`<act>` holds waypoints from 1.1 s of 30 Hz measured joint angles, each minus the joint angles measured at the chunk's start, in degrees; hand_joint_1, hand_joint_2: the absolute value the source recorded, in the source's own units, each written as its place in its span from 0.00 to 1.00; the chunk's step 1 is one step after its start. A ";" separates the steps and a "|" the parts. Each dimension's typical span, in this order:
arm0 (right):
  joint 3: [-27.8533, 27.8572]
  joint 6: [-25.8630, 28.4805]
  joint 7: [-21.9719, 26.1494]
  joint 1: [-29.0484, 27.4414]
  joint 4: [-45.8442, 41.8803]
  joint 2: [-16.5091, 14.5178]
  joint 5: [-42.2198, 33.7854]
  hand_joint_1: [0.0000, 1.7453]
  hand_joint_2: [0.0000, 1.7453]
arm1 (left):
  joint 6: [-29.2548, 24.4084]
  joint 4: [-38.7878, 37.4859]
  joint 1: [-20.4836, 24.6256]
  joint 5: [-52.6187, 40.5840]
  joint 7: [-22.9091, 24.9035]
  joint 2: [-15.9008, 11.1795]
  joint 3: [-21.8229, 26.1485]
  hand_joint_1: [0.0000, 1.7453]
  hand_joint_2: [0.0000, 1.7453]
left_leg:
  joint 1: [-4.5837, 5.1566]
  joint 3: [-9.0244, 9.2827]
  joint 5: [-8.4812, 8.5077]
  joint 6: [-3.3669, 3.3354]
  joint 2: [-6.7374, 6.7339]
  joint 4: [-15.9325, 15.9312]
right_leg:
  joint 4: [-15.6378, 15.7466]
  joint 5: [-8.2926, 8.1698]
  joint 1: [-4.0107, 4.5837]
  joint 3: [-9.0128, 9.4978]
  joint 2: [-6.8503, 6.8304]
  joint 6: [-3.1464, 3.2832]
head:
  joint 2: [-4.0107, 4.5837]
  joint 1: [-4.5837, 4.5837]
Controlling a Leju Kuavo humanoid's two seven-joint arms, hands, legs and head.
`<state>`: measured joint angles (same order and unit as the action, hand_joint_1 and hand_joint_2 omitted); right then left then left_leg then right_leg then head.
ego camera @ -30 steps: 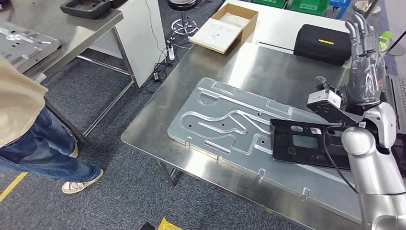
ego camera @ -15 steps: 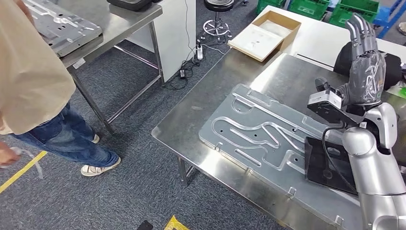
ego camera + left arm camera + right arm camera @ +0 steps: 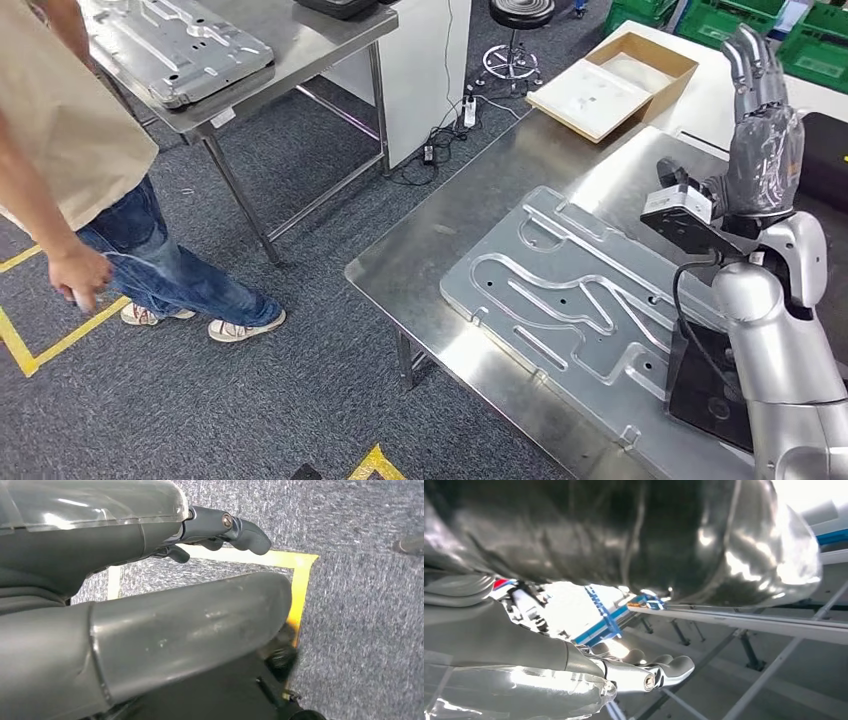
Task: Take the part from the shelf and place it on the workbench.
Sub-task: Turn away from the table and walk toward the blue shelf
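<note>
Steel workbench [image 3: 455, 235] with black part [image 3: 705, 390], right hand [image 3: 762, 130] raised, fingers apart, empty, left hand [image 3: 150, 605] seemingly loose, unclear.

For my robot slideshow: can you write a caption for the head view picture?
Robot's raised right hand held open above a steel workbench bearing a grooved metal plate, while a person stands nearby.

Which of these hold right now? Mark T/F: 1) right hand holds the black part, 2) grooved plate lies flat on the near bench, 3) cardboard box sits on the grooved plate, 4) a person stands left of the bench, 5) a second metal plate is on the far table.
1) False: the right hand is raised, fingers straight, holding nothing; the black part lies on the bench.
2) True: the grooved plate lies flat.
3) False: the box sits beyond the plate, apart from it.
4) True: person.
5) True: second plate.
</note>
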<state>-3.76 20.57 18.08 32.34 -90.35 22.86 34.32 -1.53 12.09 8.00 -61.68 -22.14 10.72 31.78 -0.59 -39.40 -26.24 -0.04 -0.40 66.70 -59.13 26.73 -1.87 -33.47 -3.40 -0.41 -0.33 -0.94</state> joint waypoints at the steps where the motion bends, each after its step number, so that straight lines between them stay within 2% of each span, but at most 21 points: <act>1: 0.01 0.01 0.00 0.03 -0.01 0.01 -0.01 0.00 0.00 | 0.00 0.00 0.05 0.00 0.00 -0.02 0.00 0.00 0.00 | 0.15 1.90 1.34 -0.19 -0.54 -3.78 | -0.06 0.17 0.16 0.17 -0.38 -0.24 | 0.00 0.00; 3: 0.02 0.00 0.00 0.09 -0.01 0.03 0.00 0.00 0.00 | 0.00 -0.01 0.13 0.00 0.00 -0.01 0.01 0.00 0.00 | 0.48 3.63 1.98 -0.74 -1.11 -7.41 | -0.02 0.34 0.47 0.37 -1.00 -0.79 | 0.00 0.03; 5: 0.02 -0.01 -0.01 0.14 -0.02 0.04 0.00 0.00 0.00 | 0.00 0.01 0.07 0.00 0.00 -0.01 0.02 0.00 0.00 | 0.56 3.68 2.04 -1.45 -0.43 -7.64 | 0.28 0.33 0.55 0.56 -1.51 -1.42 | 0.00 0.06; 7: 0.03 0.01 -0.01 0.18 -0.05 0.07 -0.01 0.00 0.00 | 0.00 0.02 0.00 0.00 -0.01 -0.01 0.02 0.00 0.00 | 0.37 4.02 2.38 -2.27 0.17 -8.28 | -0.69 1.28 0.32 0.36 -0.32 -1.94 | 0.00 0.09; 8: 0.04 0.01 0.00 0.20 -0.08 0.11 -0.01 0.00 0.00 | 0.00 0.02 0.06 0.00 -0.02 0.01 0.02 0.00 0.00 | 0.26 4.21 2.56 -2.65 0.37 -8.61 | -2.74 2.61 0.25 -0.55 0.83 -2.06 | 0.00 0.13; 10: 0.06 -0.02 0.02 0.17 -0.05 0.21 -0.03 0.00 0.00 | -0.01 0.02 0.19 0.01 -0.02 0.04 0.03 0.00 0.00 | 0.33 4.25 2.62 -3.07 0.99 -8.73 | -9.77 6.10 0.26 -4.07 2.79 -2.05 | 0.00 0.17; 12: 0.06 -0.63 0.41 0.18 0.01 0.20 -0.40 0.00 0.00 | -0.33 0.02 0.13 0.19 -0.10 0.02 0.10 0.00 0.00 | 0.53 4.23 2.59 -3.18 2.04 -8.61 | -15.23 7.43 0.35 -7.16 3.23 -1.98 | 0.00 0.16; 13: 0.04 -1.26 0.66 0.45 -0.02 0.12 -0.65 0.00 0.00 | -0.62 0.02 0.07 0.41 -0.24 -0.06 0.17 0.00 0.00 | 0.61 4.22 2.57 -3.17 2.66 -8.50 | -15.08 6.44 0.38 -7.35 3.30 -1.86 | 0.00 0.15; 14: 0.02 -1.95 0.88 1.00 -0.09 -0.02 -0.86 0.00 0.00 | -0.94 0.02 0.02 0.65 -0.43 -0.16 0.26 0.00 0.00 | 0.65 4.23 2.54 -3.13 3.26 -8.36 | -12.68 4.49 0.39 -6.40 3.57 -1.68 | 0.00 0.16; 16: -0.08 -2.93 0.80 2.61 -0.25 -0.42 -0.84 0.00 0.00 | -1.30 0.02 0.07 0.96 -0.83 -0.36 0.44 0.00 0.00 | 0.72 4.03 2.46 -2.92 4.44 -7.99 | -4.97 0.67 0.34 -2.93 5.85 -1.21 | 0.00 0.16; 18: -0.20 -3.20 0.58 3.84 -0.37 -0.75 -0.60 0.00 0.00 | -1.41 0.02 0.18 0.99 -0.99 -0.51 0.61 0.00 0.00 | 0.61 3.57 2.53 -2.38 5.73 -7.74 | -0.59 -0.50 0.40 -0.99 7.57 -0.99 | 0.00 0.17; 20: -0.34 -3.23 0.53 4.37 -0.44 -1.03 -0.44 0.00 0.00 | -1.52 0.02 0.13 1.01 -1.01 -0.68 0.76 0.00 0.00 | 0.44 3.16 2.79 -1.59 7.09 -7.86 | -0.09 -0.43 0.51 -0.76 6.64 -0.73 | 0.00 0.19; 21: -0.40 -3.24 0.52 4.59 -0.46 -1.20 -0.40 0.00 0.00 | -1.57 0.02 0.01 0.99 -1.01 -0.76 0.82 0.00 0.00 | 0.45 3.05 2.76 -1.25 6.96 -7.74 | 0.12 -0.53 0.45 -0.58 5.91 -0.45 | 0.00 0.19; 23: -0.44 -3.23 0.52 5.01 -0.50 -1.56 -0.37 0.00 0.00 | -1.63 0.02 -0.13 0.97 -1.01 -0.89 0.92 0.00 0.00 | 0.65 1.91 1.26 -0.68 4.72 -5.34 | 0.56 -0.72 0.18 -0.17 4.39 0.25 | 0.00 -0.06; 25: -0.46 -3.22 0.51 5.25 -0.54 -1.74 -0.34 0.00 0.00 | -1.64 0.02 -0.08 0.96 -1.01 -0.90 0.99 0.00 0.00 | 0.46 -1.23 -2.25 -0.21 1.93 1.39 | 0.64 -0.60 0.32 0.01 2.85 0.72 | 0.00 -0.29; 26: -0.46 -3.22 0.51 5.29 -0.53 -1.80 -0.34 0.00 0.00 | -1.64 0.02 -0.05 0.96 -1.01 -0.90 1.03 0.00 0.00 | 0.26 -3.05 -3.75 0.02 1.38 5.05 | 0.60 -0.49 0.40 0.03 2.09 0.80 | 0.00 -0.29; 27: -0.48 -3.22 0.51 5.30 -0.52 -1.89 -0.33 0.00 0.00 | -1.64 0.02 -0.09 0.96 -1.01 -0.91 1.07 0.00 0.00 | 0.10 -4.29 -4.39 0.19 1.09 7.50 | 0.55 -0.37 0.45 0.06 1.35 0.83 | 0.00 -0.29; 28: -0.49 -3.22 0.51 5.29 -0.52 -2.01 -0.33 0.00 0.00 | -1.64 0.02 -0.17 0.96 -1.01 -0.93 1.10 0.00 0.00 | -0.01 -4.50 -3.96 0.30 0.89 7.87 | 0.50 -0.23 0.47 0.14 0.65 0.78 | 0.00 -0.30; 29: -0.50 -3.22 0.51 5.31 -0.52 -2.11 -0.32 0.00 0.00 | -1.64 0.02 -0.24 0.96 -1.01 -0.98 1.12 0.00 0.00 | -0.07 -3.48 -2.49 0.33 0.64 5.89 | 0.44 -0.06 0.48 0.28 -0.01 0.69 | 0.00 -0.30; 31: -0.50 -3.22 0.51 5.41 -0.53 -2.25 -0.33 0.00 0.00 | -1.64 0.02 -0.27 0.96 -1.01 -1.13 1.15 0.00 0.00 | 0.11 0.51 1.02 0.07 -1.03 -1.71 | 0.36 0.36 0.60 0.70 -1.26 0.36 | 0.00 -0.30; 33: -0.51 -3.22 0.51 5.63 -0.52 -2.32 -0.33 0.00 0.00 | -1.64 0.02 -0.13 0.96 -1.01 -1.23 1.17 0.00 0.00 | 0.61 3.07 2.41 -0.65 -2.76 -6.86 | 0.31 0.71 0.95 0.98 -2.30 -0.13 | 0.00 -0.26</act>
<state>-4.27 17.35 18.59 37.98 -90.87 20.54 33.99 -3.17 12.11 7.87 -60.72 -23.15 9.48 32.95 0.02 -36.33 -23.84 -0.69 -3.16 59.84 -58.81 27.44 -0.93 -32.49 -5.70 -0.53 -0.33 -1.20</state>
